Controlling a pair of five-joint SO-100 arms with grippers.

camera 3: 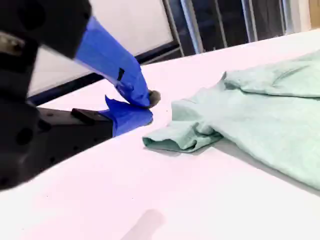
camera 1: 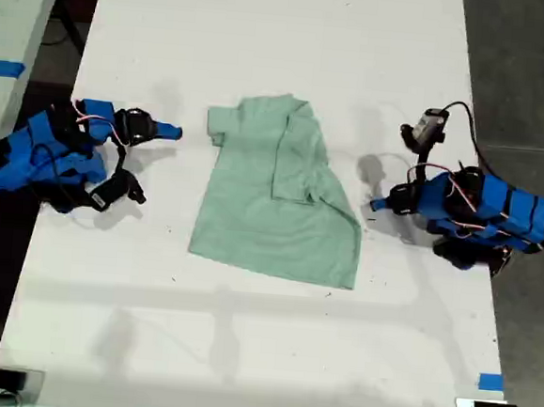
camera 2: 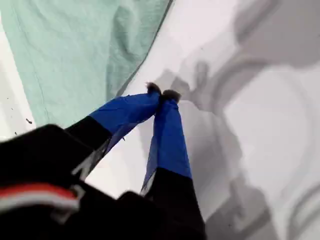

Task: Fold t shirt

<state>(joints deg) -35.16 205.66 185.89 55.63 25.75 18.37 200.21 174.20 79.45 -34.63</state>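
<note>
Both my first gripper (camera 2: 162, 94) and my second gripper (camera 3: 144, 106) sit closed and empty beside the half-folded t shirt (camera 1: 277, 204).

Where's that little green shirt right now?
The t shirt lies mid-table in the exterior view, between the two blue arms, one sleeve folded over it.

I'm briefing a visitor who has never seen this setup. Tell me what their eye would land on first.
First, the t shirt: pale mint green, lying wrinkled in the middle of the white table, with one side already folded over the body. Next, the two bright blue arms flanking it. My first hand rests shut beside the shirt's edge at the exterior view's right; my second hand is shut, near the sleeve at that view's left. Neither holds cloth.
</note>
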